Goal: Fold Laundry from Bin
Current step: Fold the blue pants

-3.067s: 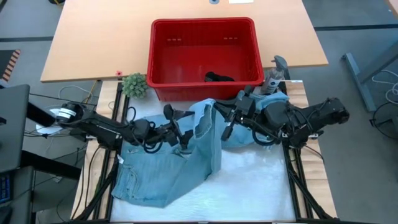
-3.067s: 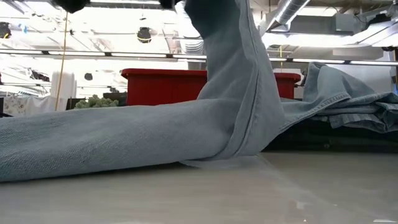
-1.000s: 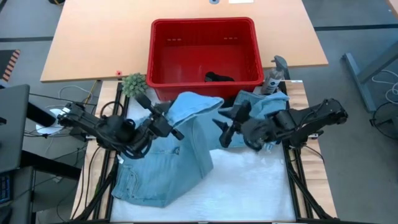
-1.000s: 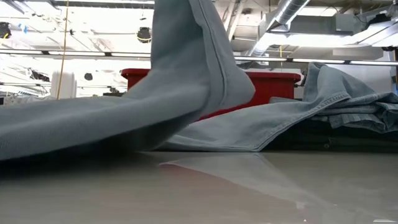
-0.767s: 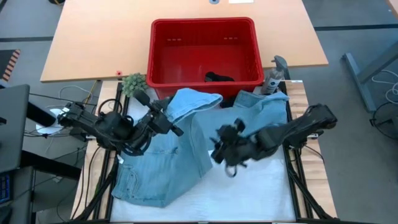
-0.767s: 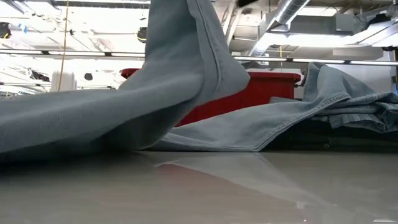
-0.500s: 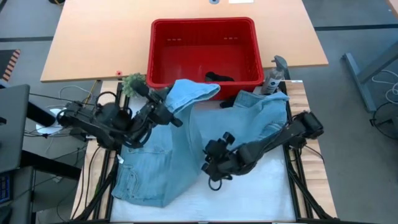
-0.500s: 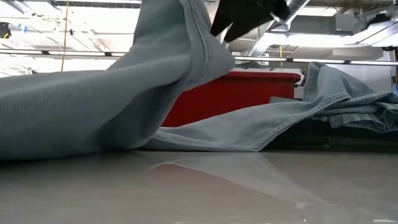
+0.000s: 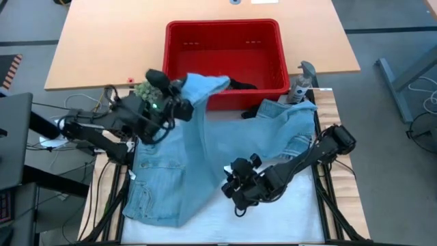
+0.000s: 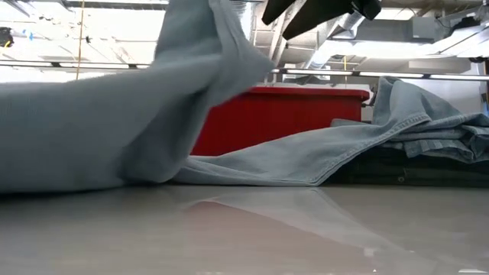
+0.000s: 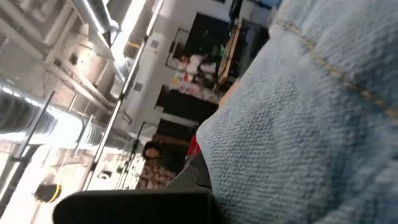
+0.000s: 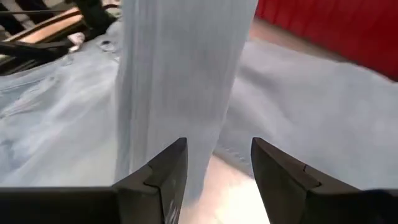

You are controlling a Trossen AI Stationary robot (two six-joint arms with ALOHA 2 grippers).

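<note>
Those jeans look heavy and floppy; left gripper pinches a hem, right gripper jaws spread, so grab seams.

Bright overhead light, glossy tabletop glare, wrist blur

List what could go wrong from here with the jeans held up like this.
1. The left gripper, shut on the light blue jeans, holds them raised near the bin; the lifted end hangs over the bin's front rim and could snag or drop in.
2. The right gripper, open above the lower part of the jeans, faces both the hanging fold and the flat layer; it might pinch the wrong one.
3. The small green plant sits right beside the left gripper and may get knocked.
</note>
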